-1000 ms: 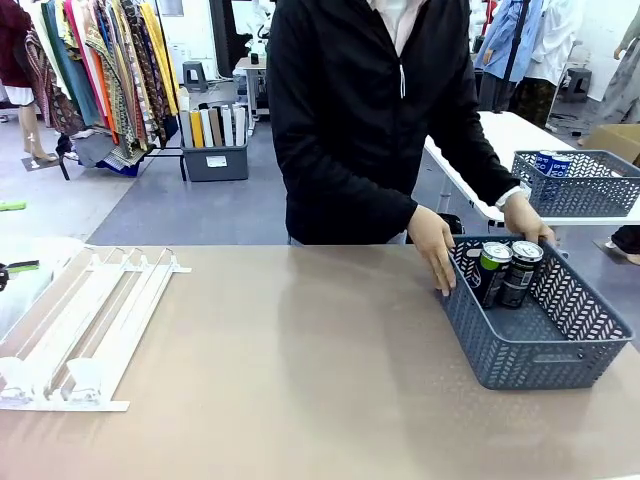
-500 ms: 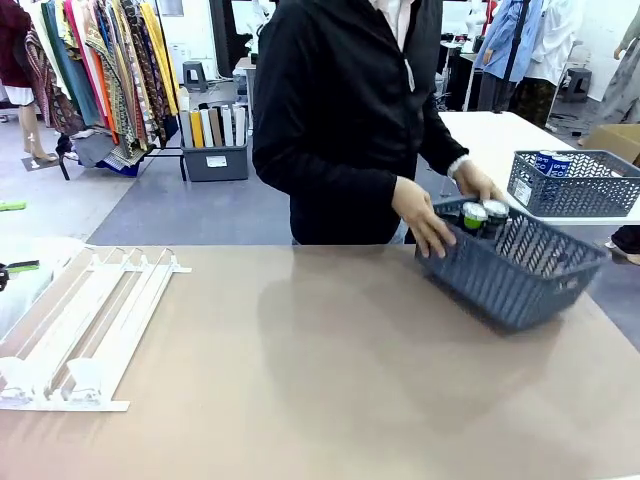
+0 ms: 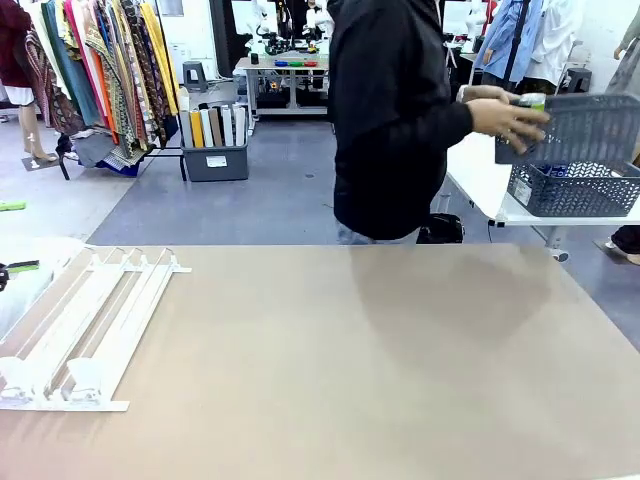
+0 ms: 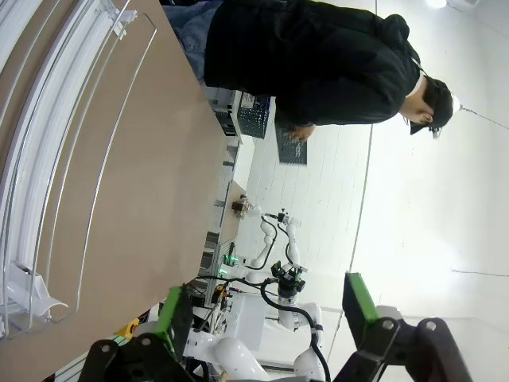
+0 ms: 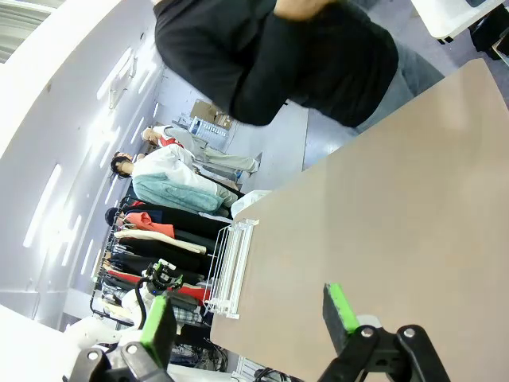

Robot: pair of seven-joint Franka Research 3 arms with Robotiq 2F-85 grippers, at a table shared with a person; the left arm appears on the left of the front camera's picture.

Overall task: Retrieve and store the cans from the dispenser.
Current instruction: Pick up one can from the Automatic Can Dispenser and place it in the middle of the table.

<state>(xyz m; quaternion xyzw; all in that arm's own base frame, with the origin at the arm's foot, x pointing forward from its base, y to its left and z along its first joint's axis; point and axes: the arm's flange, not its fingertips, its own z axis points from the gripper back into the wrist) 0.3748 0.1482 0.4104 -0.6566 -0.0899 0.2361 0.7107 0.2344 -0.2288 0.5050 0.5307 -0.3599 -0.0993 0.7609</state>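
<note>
Left hand [image 4: 262, 318] released and empty, dispenser [image 4: 48, 183] just beyond it, right hand [image 5: 246, 318] released too

No writing can be read in any view. Behind the table [image 3: 320, 360], a white label [image 3: 216, 161] sits on the front of a grey bin [image 3: 216, 160] on the floor, its print too small to make out. To the right of the table, a white tag [image 3: 521, 192] on a grey basket [image 3: 575, 188] standing on a far white table is likewise unreadable. The can [image 3: 533, 100] in the basket [image 3: 575, 128] the person is carrying shows no legible print.
</note>
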